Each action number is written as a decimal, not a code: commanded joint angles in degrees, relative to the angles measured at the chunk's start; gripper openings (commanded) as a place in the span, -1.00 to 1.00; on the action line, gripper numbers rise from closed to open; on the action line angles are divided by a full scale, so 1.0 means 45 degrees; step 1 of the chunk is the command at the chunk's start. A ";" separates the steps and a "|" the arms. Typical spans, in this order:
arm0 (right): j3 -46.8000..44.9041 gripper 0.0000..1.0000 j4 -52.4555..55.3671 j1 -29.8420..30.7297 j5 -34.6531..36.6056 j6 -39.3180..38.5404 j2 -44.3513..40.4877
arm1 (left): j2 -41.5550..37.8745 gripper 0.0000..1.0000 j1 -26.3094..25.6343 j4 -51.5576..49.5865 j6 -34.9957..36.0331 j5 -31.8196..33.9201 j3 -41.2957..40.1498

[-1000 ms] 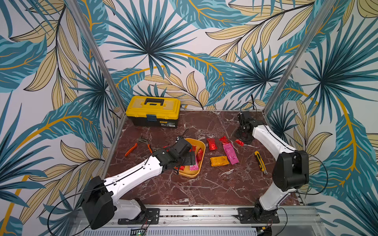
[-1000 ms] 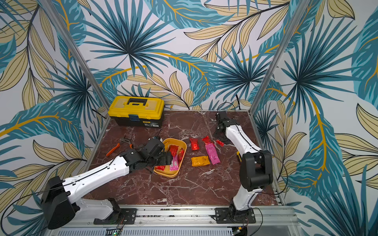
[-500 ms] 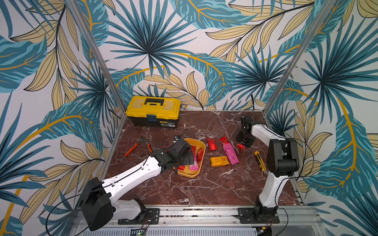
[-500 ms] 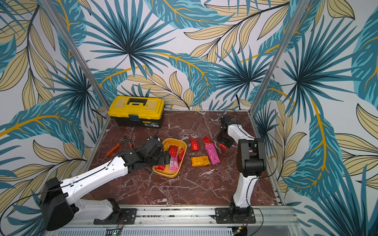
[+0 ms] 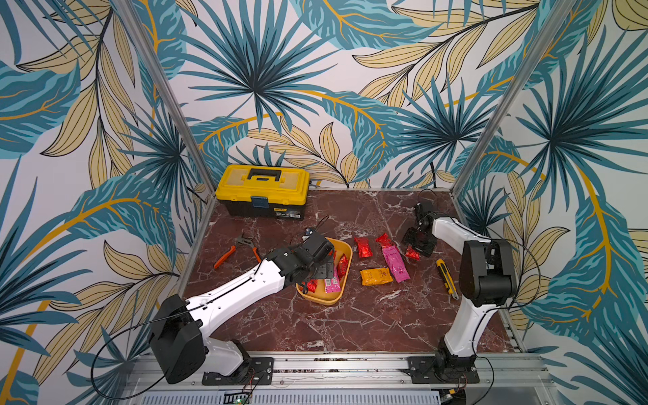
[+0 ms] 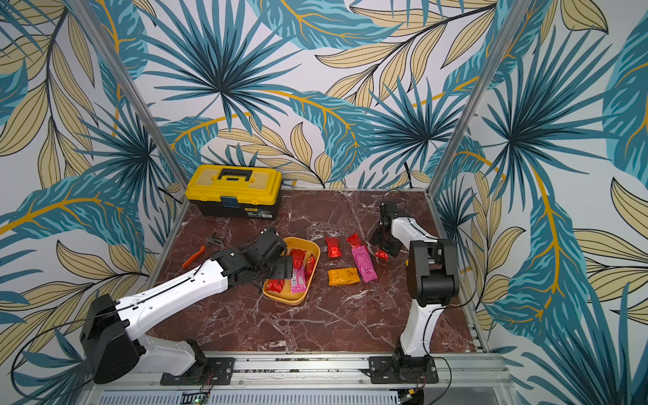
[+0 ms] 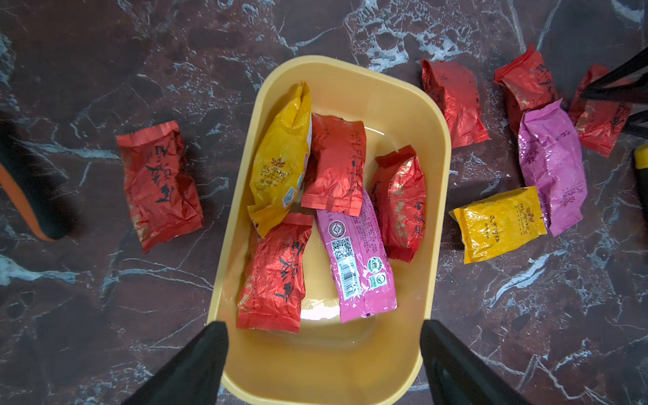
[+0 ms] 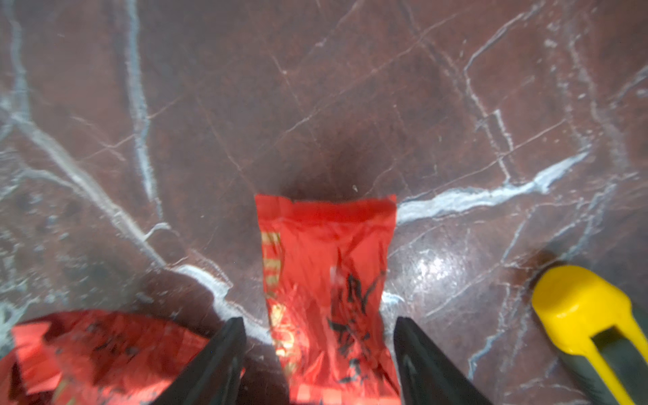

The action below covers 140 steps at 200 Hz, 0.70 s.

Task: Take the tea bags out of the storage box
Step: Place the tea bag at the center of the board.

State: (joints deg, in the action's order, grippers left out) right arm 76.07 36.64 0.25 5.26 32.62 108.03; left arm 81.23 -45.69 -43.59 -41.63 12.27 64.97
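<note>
The yellow-orange storage box (image 7: 434, 224) holds several tea bags: red ones, a yellow one (image 7: 280, 157) and a pink one (image 7: 354, 259). My left gripper (image 7: 324, 329) hovers open over the box's near end, its fingers spread to either side of the rim. In both top views it sits over the box (image 5: 345, 249) (image 6: 315, 249). Right of the box, several tea bags lie on the marble, among them a pink one (image 5: 396, 263) and an orange one (image 5: 376, 276). My right gripper (image 8: 319, 326) is open, with a red tea bag (image 8: 326, 266) lying on the table between its fingers, a gap on each side.
A yellow-lidded black toolbox (image 5: 263, 191) stands at the back left. Orange-handled pliers (image 5: 231, 250) lie left of the box. A yellow utility knife (image 5: 446, 277) lies close to the right gripper. Another red tea bag (image 7: 157, 182) lies on the box's left side.
My right gripper has opened wider, and the red tea bag now lies loose between its fingers. The right arm has lowered its gripper towards the table. The left arm has barely moved.
</note>
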 commanded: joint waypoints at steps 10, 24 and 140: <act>-0.0765 0.39 -0.0556 -0.0036 -0.0004 -0.0458 -0.1590 | 0.0402 0.76 0.0017 -0.0437 0.0500 -0.0139 0.0973; -0.1103 0.32 -0.0730 -0.0025 -0.0048 -0.0608 -0.2299 | 0.0603 0.71 0.0028 -0.0584 0.0700 -0.0124 0.1235; -0.2589 -0.02 -0.0867 0.2352 -0.3190 -0.0938 -0.6419 | 0.2063 0.52 0.0479 -0.1665 0.2526 0.0117 0.2755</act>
State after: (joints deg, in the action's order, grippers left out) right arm 66.78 31.79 6.72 -6.42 28.45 81.73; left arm 89.06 -44.45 -49.21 -34.06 11.99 72.93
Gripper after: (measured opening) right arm 0.494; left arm 0.761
